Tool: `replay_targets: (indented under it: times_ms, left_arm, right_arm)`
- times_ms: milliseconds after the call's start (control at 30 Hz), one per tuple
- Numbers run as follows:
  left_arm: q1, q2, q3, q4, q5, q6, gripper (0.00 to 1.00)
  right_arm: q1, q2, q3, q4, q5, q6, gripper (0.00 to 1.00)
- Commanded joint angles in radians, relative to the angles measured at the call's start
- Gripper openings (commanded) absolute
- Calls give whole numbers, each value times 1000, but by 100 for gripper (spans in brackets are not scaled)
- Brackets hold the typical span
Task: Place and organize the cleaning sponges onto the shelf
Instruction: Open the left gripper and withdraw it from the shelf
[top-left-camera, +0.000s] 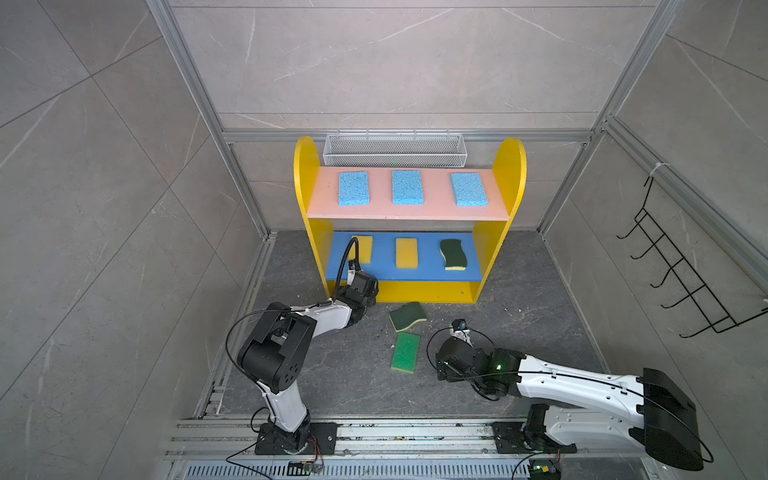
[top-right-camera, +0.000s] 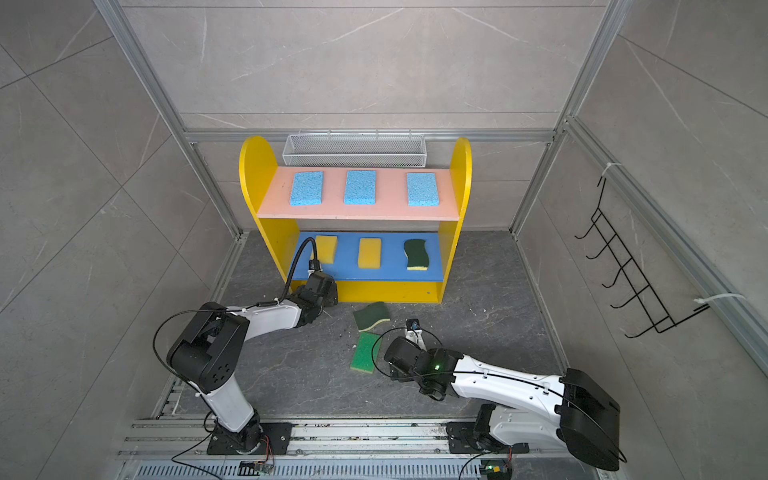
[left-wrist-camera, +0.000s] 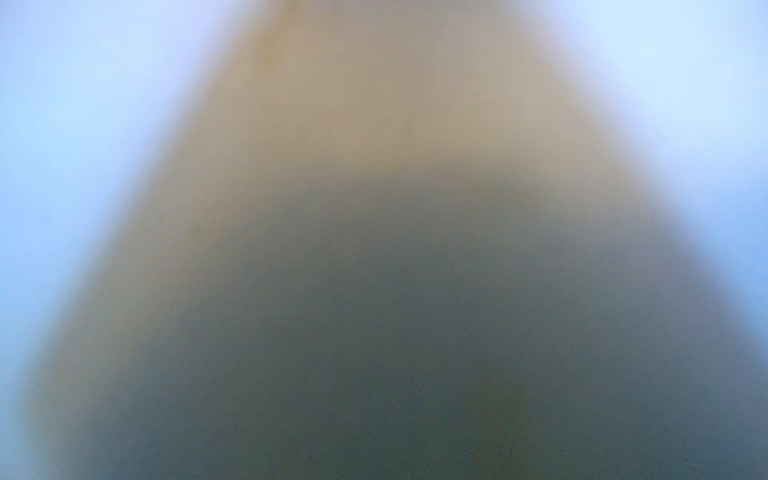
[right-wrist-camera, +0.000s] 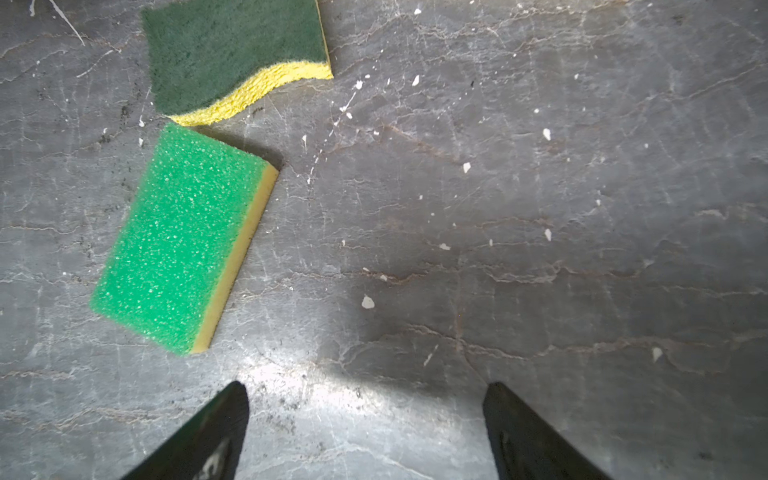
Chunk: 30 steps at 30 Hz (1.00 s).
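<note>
Right wrist view: right gripper (right-wrist-camera: 365, 419) fingers (right-wrist-camera: 224, 419) stand wide apart above bare worktop (right-wrist-camera: 540, 208), with nothing between them.
Left gripper (top-left-camera: 362, 289): at the left end of the shelf (top-left-camera: 509, 174), low by the bottom tier in both top views. Its fingers are hidden and the left wrist view is all blur, so I cannot tell their state.
Pink board (top-left-camera: 415, 212): three light blue sponges (top-left-camera: 407, 187) in a row, well spaced.
Blue board (top-left-camera: 382, 266): two yellow sponges (top-left-camera: 406, 252) and one dark-green wavy sponge (top-left-camera: 453, 253) near the right end.
Worktop, before the shelf: second dark-green wavy sponge (right-wrist-camera: 232, 54) just beside one bright green sponge (right-wrist-camera: 178, 237).
Open room: bare worktop to the right of that pair.
</note>
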Motion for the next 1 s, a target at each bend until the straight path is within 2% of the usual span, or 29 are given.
replay_targets:
  times_ms: [0,267,533,700,800,833,967]
  left_arm:
    - [5,-39,-49,-108,-8,-3,81]
    - [-36,-238,-146,-150,-45,4,82]
    - [-77,-478,-213,-305,-87,-27,82]
    - [-78,-618,-242,-439,-97,-77,81]
    - [-78,-689,-253,-521,-93,-109,78]
    - [-78,-717,-260,-540,-90,-117,74]
    - [-78,-815,-288,-609,-62,-144,67]
  right_arm:
    - [6,-2,-4,-26,4,15,90]
    - [12,-1,8,-10,6,-9,89]
    - [30,-16,20,39,8,-37,88]
    - [41,-58,15,106,-37,-48,83]
    - [50,-80,-3,168,-72,-49,79]
    - [56,-85,-8,192,-77,-51,77]
    - [94,-79,-14,259,-58,-51,71]
